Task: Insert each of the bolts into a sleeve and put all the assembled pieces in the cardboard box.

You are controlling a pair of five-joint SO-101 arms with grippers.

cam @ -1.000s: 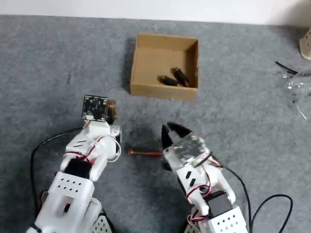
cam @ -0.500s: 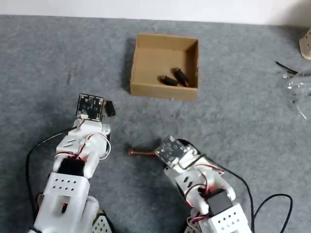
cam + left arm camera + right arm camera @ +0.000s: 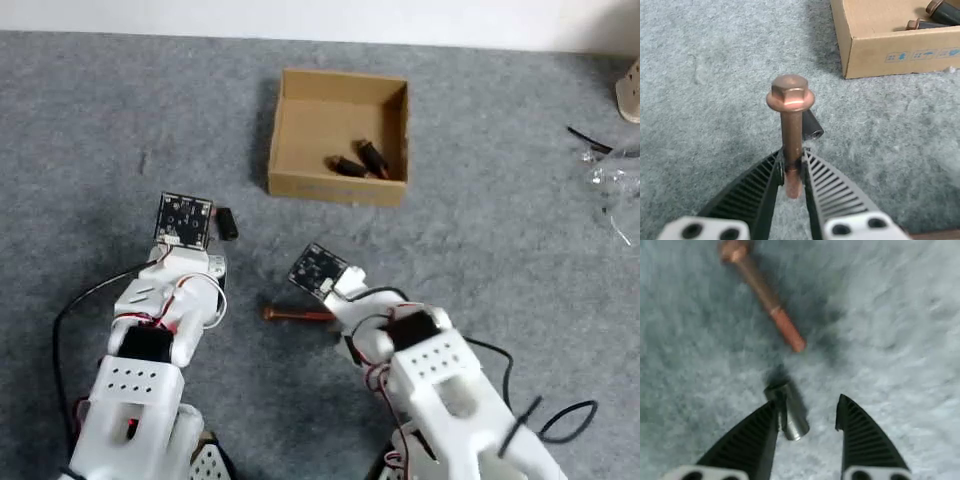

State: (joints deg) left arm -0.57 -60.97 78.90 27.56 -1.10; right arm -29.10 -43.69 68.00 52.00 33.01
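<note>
Now left hand (image 3: 793,155) clamps a bolt (image 3: 790,97); right hand (image 3: 807,405), wide, straddles a sleeve (image 3: 790,419) and likely must close on it next

- A grey, felt-like covering (image 3: 520,200) spreads over the whole bench, evenly lit, with soft shadows.
- A pale white strip (image 3: 300,15) runs along the far edge.
- Crumpled clear plastic (image 3: 610,175) and a thin black wire (image 3: 588,140) lie near the edge.
- A beige object (image 3: 630,90) sits near the far corner.
</note>
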